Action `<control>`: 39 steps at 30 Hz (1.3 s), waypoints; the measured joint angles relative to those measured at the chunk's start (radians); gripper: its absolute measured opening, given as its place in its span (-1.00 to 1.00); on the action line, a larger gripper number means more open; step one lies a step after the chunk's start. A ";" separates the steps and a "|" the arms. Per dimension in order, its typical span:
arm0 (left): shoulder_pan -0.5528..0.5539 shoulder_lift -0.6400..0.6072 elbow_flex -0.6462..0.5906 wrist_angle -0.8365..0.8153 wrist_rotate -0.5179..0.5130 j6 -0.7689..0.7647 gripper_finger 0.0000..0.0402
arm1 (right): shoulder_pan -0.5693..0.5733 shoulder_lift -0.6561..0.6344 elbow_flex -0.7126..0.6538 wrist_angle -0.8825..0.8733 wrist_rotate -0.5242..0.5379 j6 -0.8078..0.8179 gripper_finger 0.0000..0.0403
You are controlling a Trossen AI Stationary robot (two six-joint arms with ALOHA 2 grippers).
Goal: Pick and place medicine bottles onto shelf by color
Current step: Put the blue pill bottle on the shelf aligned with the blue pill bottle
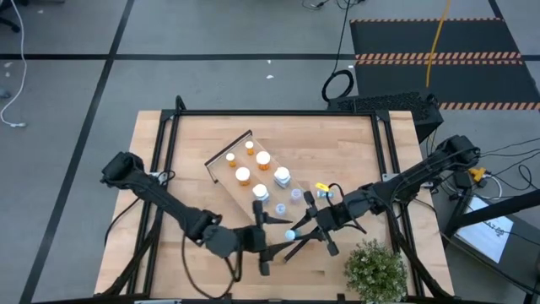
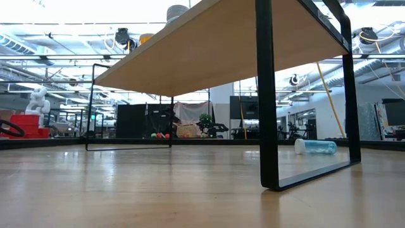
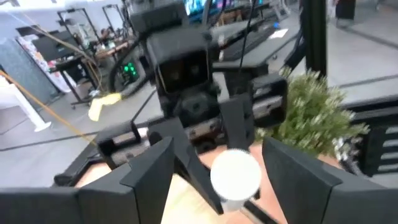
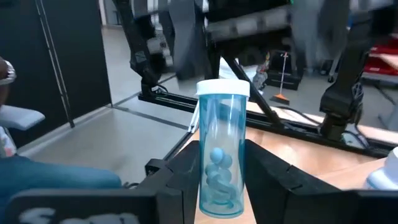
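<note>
The shelf (image 1: 226, 171) lies slantwise mid-table; in the low view its board (image 2: 209, 44) stands raised on dark end frames. Orange bottles (image 1: 243, 176) and pale blue ones (image 1: 281, 176) stand on it. My right gripper (image 1: 301, 230) is shut on a blue bottle (image 4: 221, 158) with a white cap (image 3: 235, 174), near the shelf's near end. My left gripper (image 1: 262, 239) is open just left of it, its fingers (image 3: 149, 177) on either side of the cap, apart from it. Another blue bottle (image 2: 315, 147) lies on its side on the table. My right gripper pinches the blue bottle's body (image 4: 219, 186) at its lower half between its two fingers. The fingers come level from the table's right, across the bottle. The bottle points mostly up, cap on top, leaning a little toward my left gripper, and its capped end is free.
A small green plant (image 1: 375, 270) stands at the near right corner, close behind my right gripper. A yellow tag hangs on my right gripper's cable. A dark frame (image 1: 388, 143) edges the table.
</note>
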 joint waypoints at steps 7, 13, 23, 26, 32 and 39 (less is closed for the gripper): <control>0.036 0.014 0.000 -0.011 0.123 -0.015 0.07 | 0.000 0.000 0.000 0.018 0.003 -0.044 -0.49; 0.032 0.014 0.000 -0.077 0.127 -0.051 -0.15 | 0.000 0.000 0.000 0.030 0.003 -0.050 -0.49; 0.027 0.014 -0.001 -0.053 0.125 -0.052 -0.28 | 0.000 0.000 0.000 0.039 0.001 -0.048 -0.49; 0.026 0.014 -0.002 -0.035 0.125 -0.041 -0.26 | 0.000 0.000 0.000 0.042 0.001 -0.050 -0.49; 0.026 0.014 -0.002 -0.034 0.126 -0.031 -0.33 | 0.000 0.000 0.000 0.040 0.001 -0.050 -0.49; 0.034 0.014 -0.002 -0.053 0.143 -0.048 -0.40 | 0.001 0.000 0.000 0.035 0.004 -0.046 -0.49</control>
